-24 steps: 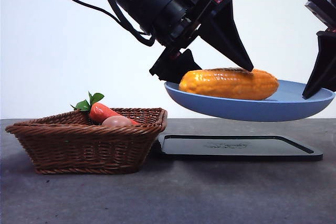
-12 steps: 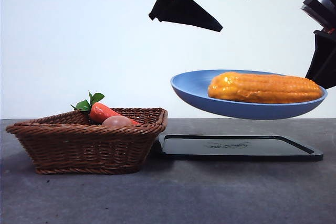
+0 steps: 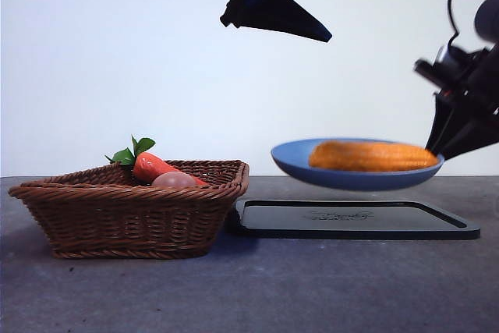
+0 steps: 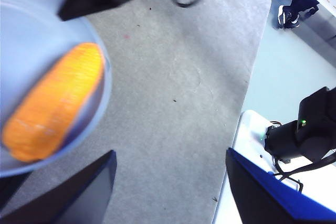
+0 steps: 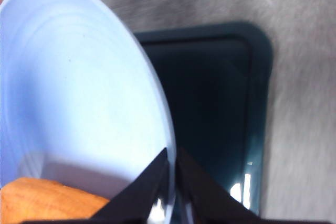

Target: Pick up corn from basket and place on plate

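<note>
The orange-yellow corn [image 3: 373, 156] lies lengthwise in the blue plate [image 3: 355, 179], which hangs just above the black tray. My right gripper [image 3: 435, 150] holds the plate at its right rim; in the right wrist view the jaws are shut on the plate's edge [image 5: 79, 87], gripper [image 5: 172, 153], with the corn's end [image 5: 47, 200] close by. My left gripper [image 3: 349, 9] is high above the plate, open and empty. In its wrist view the left gripper [image 4: 170, 156] looks down on the corn [image 4: 52, 111] in the plate [image 4: 31, 35]. The wicker basket [image 3: 125, 216] stands at the left.
A carrot [image 3: 152, 167] with green leaves and a pinkish egg-like item [image 3: 173, 180] lie in the basket. The flat black tray [image 3: 355, 220] lies on the grey table right of the basket, seen under the plate as the tray [image 5: 210, 93].
The left gripper rose away from the corn to the top of the view. The plate with the corn has come down closer to the tray.
</note>
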`<state>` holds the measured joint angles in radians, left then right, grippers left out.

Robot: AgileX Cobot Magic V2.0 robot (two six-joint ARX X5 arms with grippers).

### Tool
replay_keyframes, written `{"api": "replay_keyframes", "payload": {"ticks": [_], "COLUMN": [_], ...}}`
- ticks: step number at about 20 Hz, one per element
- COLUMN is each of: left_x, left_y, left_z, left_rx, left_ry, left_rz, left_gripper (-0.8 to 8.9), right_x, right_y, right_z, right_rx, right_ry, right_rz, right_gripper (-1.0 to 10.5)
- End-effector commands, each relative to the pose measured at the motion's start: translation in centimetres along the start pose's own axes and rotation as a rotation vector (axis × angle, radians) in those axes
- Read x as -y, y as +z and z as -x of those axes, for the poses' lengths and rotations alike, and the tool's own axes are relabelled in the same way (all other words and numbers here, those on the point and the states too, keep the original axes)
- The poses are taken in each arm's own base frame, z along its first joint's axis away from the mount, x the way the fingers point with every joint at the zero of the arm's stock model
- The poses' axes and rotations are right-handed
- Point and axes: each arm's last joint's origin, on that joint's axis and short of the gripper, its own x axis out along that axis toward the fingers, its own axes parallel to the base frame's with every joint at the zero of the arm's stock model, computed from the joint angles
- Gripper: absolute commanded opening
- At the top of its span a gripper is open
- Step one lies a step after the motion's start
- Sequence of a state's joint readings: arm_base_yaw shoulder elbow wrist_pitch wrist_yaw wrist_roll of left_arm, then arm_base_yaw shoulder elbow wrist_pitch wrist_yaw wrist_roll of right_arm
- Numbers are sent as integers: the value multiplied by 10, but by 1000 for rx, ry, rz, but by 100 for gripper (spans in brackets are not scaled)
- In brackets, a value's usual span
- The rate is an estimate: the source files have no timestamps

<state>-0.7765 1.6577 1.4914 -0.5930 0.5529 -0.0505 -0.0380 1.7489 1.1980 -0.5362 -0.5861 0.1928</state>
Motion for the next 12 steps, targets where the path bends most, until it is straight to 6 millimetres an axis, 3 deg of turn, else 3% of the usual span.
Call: {"api": "replay_keyframes", "payload": {"ticks": [1, 6, 12], "left_x": [3, 3, 3], "left_y": [7, 7, 7], "left_z": [-2, -2, -2], "left_rx": [15, 17, 16], "left_ry": [-11, -11, -11], "left_rz": [-30, -31, -30], "left_gripper": [339, 339, 339], "right_x": [6, 19, 21], "right_y": [11, 12, 9], "right_z": [-14, -35, -45], "right_rx": [-22, -67, -94], "right_ry": [7, -2, -5], "right_rz": [-28, -64, -69], "right_gripper": [2, 2, 2]}}
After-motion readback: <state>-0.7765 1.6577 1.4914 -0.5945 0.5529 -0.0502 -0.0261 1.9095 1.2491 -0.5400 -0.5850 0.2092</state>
